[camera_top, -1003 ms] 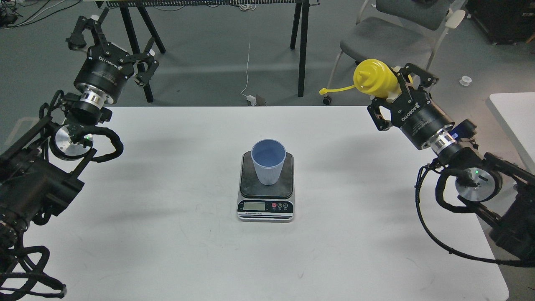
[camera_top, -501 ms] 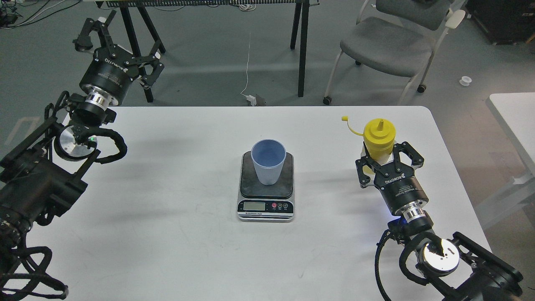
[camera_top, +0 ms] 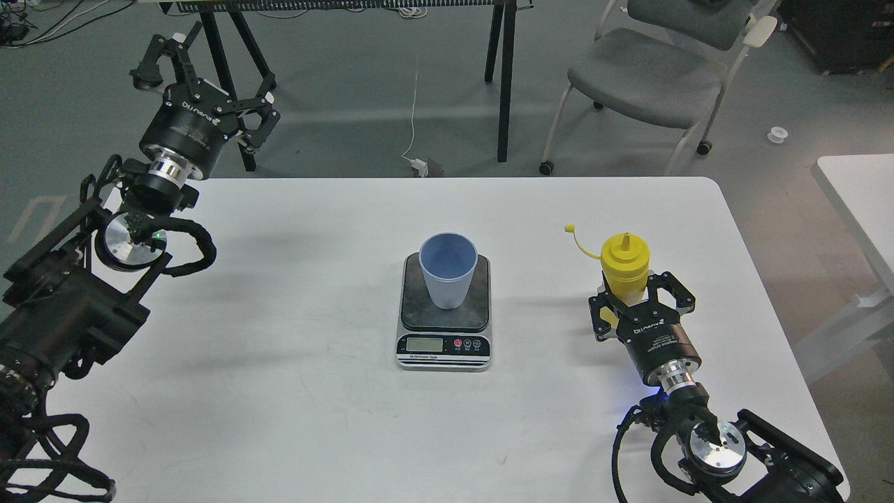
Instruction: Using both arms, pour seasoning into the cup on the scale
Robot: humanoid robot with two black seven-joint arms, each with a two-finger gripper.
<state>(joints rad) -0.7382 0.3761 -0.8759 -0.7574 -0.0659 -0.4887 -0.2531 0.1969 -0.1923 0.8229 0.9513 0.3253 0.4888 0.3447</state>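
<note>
While the right gripper [camera_top: 634, 302] pinched the yellow bottle [camera_top: 624, 264] from both sides, the bottle was held upright above the white table [camera_top: 279, 391], well to the right of the scale [camera_top: 445, 313]. Its small cap [camera_top: 569, 228] hung off to the upper left on a thin tether. The light blue cup [camera_top: 448, 270] sat upright on the scale's dark platform. Far off at the table's back left corner, the left gripper [camera_top: 209, 87] was raised with its fingers spread and nothing between them.
</note>
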